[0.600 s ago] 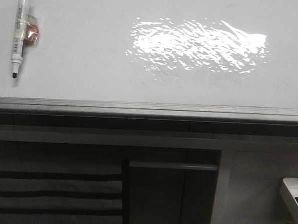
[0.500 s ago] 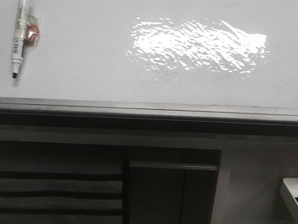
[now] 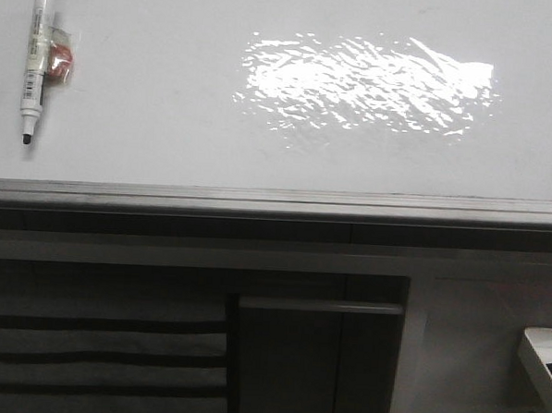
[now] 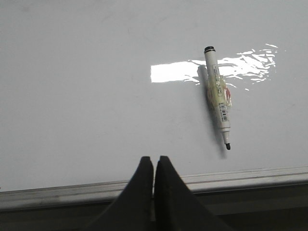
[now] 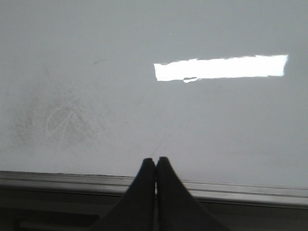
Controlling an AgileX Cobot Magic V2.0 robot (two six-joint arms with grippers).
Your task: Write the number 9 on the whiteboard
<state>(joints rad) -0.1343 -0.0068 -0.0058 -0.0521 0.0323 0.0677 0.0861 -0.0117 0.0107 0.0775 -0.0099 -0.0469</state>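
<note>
Whiteboard [image 3: 169, 118]: blank, no 9 yet. Marker [image 4: 217, 96]: uncapped, lying beyond your left gripper [image 4: 154, 166], ready for pickup. Right gripper [image 5: 155, 166]: idle; both jaws pressed together

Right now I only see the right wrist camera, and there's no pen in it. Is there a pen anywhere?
Observer: Yes. A pen lies flat on the board, far over on the robot's left side, with its dark tip pointing toward the near edge.
Operator: Is a hand holding it?
Observer: No. The left gripper is shut on nothing and hangs over the board's near edge, apart from the pen.
Operator: Did somebody draw the 9 over there?
Observer: No. The board around the pen is blank in the front view and the left wrist view, apart from the bright glare.
</note>
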